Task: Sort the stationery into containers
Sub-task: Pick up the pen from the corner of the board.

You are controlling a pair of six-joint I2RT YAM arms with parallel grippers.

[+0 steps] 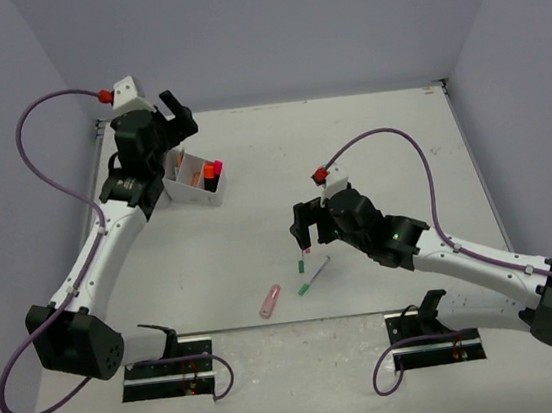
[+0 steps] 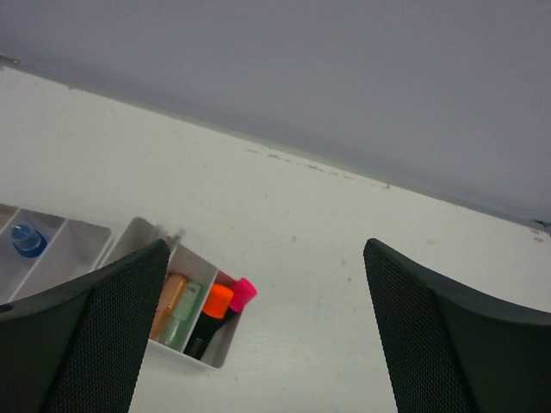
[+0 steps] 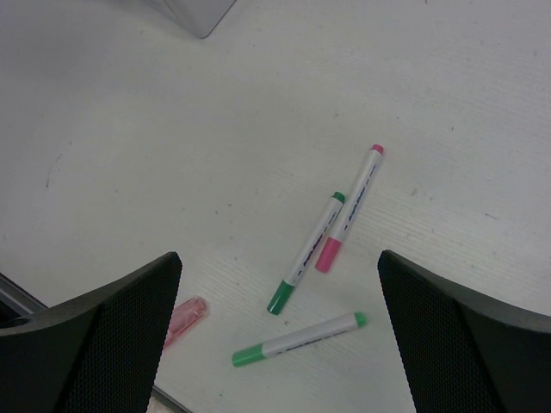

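The white organiser (image 1: 189, 190) stands at the far left, with orange and pink highlighters (image 1: 213, 169) upright in its right end. In the left wrist view a second organiser to the left holds a blue item (image 2: 27, 240), and the first holds pale orange and green items (image 2: 176, 307), an orange-capped highlighter (image 2: 217, 302) and a pink-capped one (image 2: 242, 292). My left gripper (image 1: 176, 110) is open and empty above the organiser. My right gripper (image 1: 310, 235) is open and empty above three markers: a pink-capped one (image 3: 349, 209), a dark-green-capped one (image 3: 306, 252) and a light green one (image 3: 297, 339). A pink translucent piece (image 3: 183, 319) lies to their left.
The markers (image 1: 308, 268) and the pink piece (image 1: 270, 301) lie near the table's front edge, just ahead of the two base plates (image 1: 171, 374). Grey walls close the table at the back and sides. A corner of the organiser (image 3: 198, 13) shows at the top of the right wrist view.
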